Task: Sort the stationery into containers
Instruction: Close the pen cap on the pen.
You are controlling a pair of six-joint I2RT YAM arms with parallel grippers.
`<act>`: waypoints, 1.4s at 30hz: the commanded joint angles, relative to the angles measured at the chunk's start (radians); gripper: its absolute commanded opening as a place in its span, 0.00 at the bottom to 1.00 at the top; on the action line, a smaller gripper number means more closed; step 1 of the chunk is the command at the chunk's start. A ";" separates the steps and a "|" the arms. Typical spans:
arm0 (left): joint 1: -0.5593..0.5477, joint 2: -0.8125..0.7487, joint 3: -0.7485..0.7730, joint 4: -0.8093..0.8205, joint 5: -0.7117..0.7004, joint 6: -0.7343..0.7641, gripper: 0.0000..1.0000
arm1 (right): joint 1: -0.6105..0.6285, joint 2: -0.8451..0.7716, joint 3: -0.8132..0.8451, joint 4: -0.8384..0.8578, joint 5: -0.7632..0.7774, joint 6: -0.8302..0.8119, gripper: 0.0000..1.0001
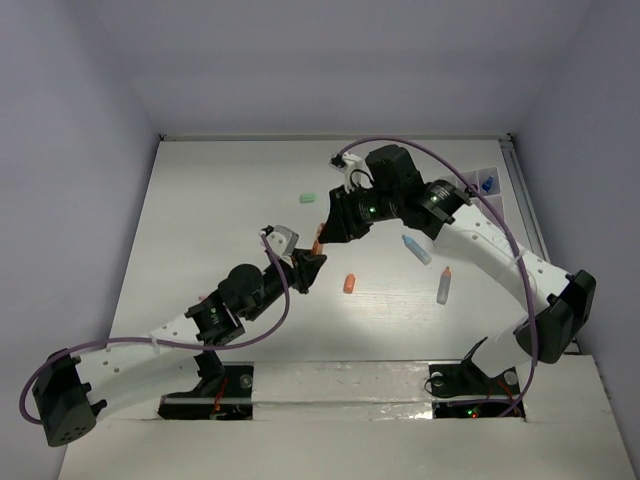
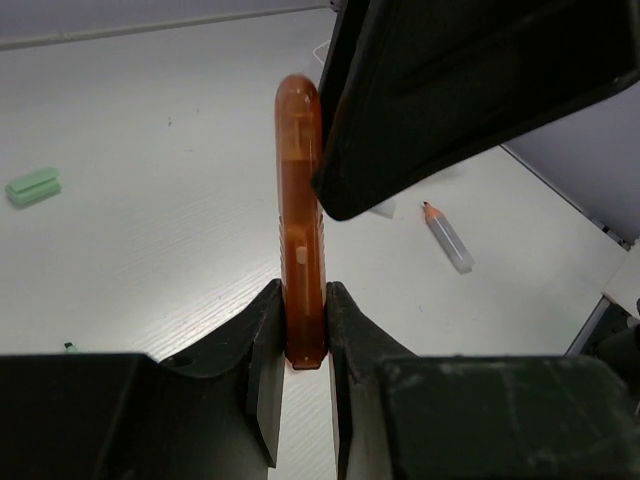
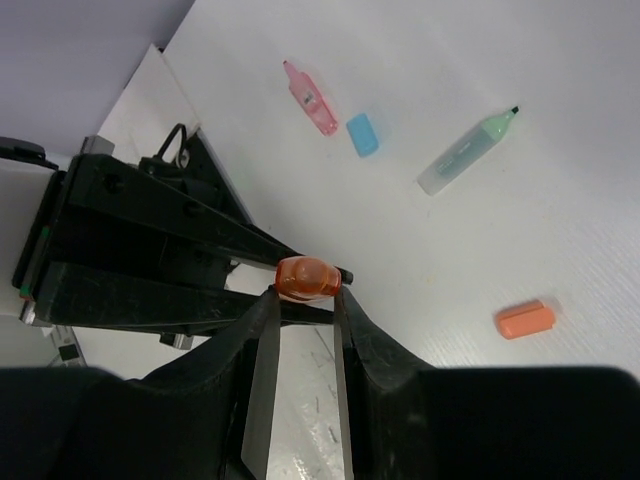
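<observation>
Orange pen point(image 2: 298, 250) bridging the two grippers. The left gripper point(image 2: 302, 305) clamps the pen's flat end, one jaw pressed against each side. The right gripper point(image 3: 305, 292) reaches the pen near the rounded opposite end, with only its jaw tips at the pen's edge. Beyond the right jaws, well apart from them, lie an orange cap point(image 3: 524, 318), a mint pen point(image 3: 465, 152), a blue eraser point(image 3: 362, 134) and a pink pen point(image 3: 312, 97).
</observation>
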 commanded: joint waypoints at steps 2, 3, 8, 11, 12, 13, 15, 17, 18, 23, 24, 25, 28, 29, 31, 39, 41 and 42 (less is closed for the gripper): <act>-0.004 -0.010 0.092 0.168 -0.033 0.027 0.00 | -0.002 -0.041 -0.070 0.045 0.001 0.013 0.00; -0.004 -0.009 0.093 0.178 -0.036 0.027 0.00 | -0.002 -0.046 -0.083 0.052 -0.007 0.017 0.00; -0.004 0.008 0.107 0.200 -0.044 0.035 0.00 | 0.018 -0.050 -0.153 0.097 -0.004 0.036 0.03; -0.004 0.022 0.105 0.189 -0.046 0.034 0.00 | 0.018 -0.110 -0.166 0.117 0.048 0.040 0.38; -0.004 0.022 0.102 0.186 -0.047 0.029 0.00 | 0.018 -0.122 -0.158 0.112 0.062 0.037 0.44; -0.004 0.020 0.095 0.185 -0.046 0.026 0.00 | 0.018 -0.145 -0.152 0.108 0.074 0.031 0.54; -0.004 0.017 0.085 0.183 -0.050 0.020 0.00 | 0.018 -0.164 -0.124 0.094 0.108 0.024 0.61; -0.004 0.013 0.076 0.176 -0.052 0.012 0.00 | 0.018 -0.193 -0.104 0.080 0.157 0.013 0.64; -0.004 0.013 0.075 0.171 -0.053 0.008 0.00 | 0.018 -0.206 -0.088 0.080 0.176 0.010 0.64; -0.004 -0.006 0.053 0.160 -0.046 -0.011 0.00 | 0.018 -0.315 -0.071 0.160 0.263 0.002 0.75; -0.004 -0.007 0.050 0.162 -0.043 -0.012 0.00 | 0.018 -0.322 -0.071 0.181 0.252 0.010 0.77; -0.004 -0.001 0.050 0.166 -0.038 -0.014 0.00 | 0.018 -0.323 -0.068 0.201 0.243 0.020 0.81; -0.004 0.016 0.050 0.178 -0.030 -0.022 0.00 | 0.018 -0.282 -0.064 0.276 0.225 0.077 0.88; -0.004 0.017 0.052 0.180 -0.023 -0.023 0.00 | 0.018 -0.262 -0.045 0.290 0.216 0.098 0.88; -0.004 0.019 0.052 0.183 -0.021 -0.028 0.00 | 0.018 -0.208 -0.032 0.312 0.180 0.117 0.89; -0.004 0.019 0.053 0.185 -0.021 -0.029 0.00 | 0.018 -0.131 -0.034 0.385 0.171 0.157 0.90; -0.004 0.027 0.056 0.188 -0.018 -0.028 0.00 | 0.018 -0.124 -0.038 0.398 0.162 0.163 0.89; -0.004 0.030 0.056 0.191 -0.018 -0.028 0.00 | 0.018 -0.121 -0.040 0.401 0.150 0.166 0.88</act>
